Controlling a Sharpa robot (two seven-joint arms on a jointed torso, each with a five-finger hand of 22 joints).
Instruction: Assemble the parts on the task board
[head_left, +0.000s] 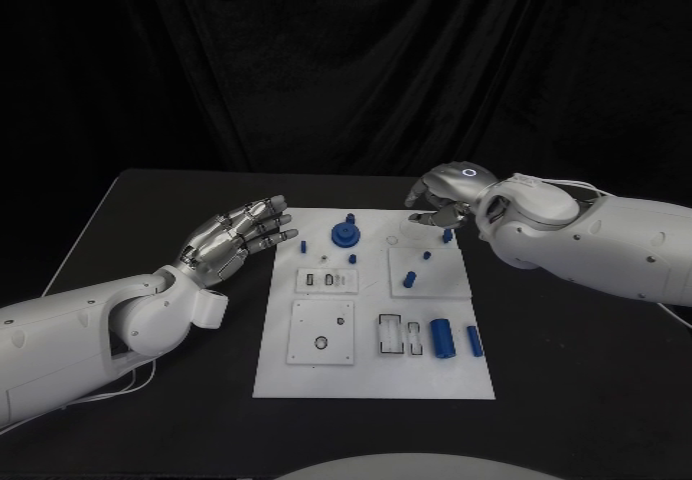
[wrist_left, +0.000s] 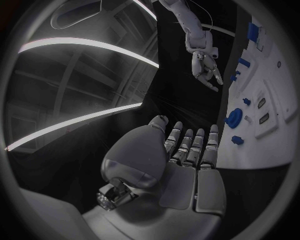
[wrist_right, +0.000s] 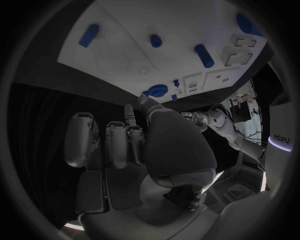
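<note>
Overhead, left hand (head_left: 235, 236) spreads empty fingers beside the task board (head_left: 372, 375); right hand (head_left: 441, 205) curls fingers inward, holding nothing.

No legible text, label, brand or number on the task board (head_left: 372, 375) or its parts.

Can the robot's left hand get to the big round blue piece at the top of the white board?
Probably yes. The left hand hovers open beside the task board, and nothing stands between it and the round blue part.
</note>
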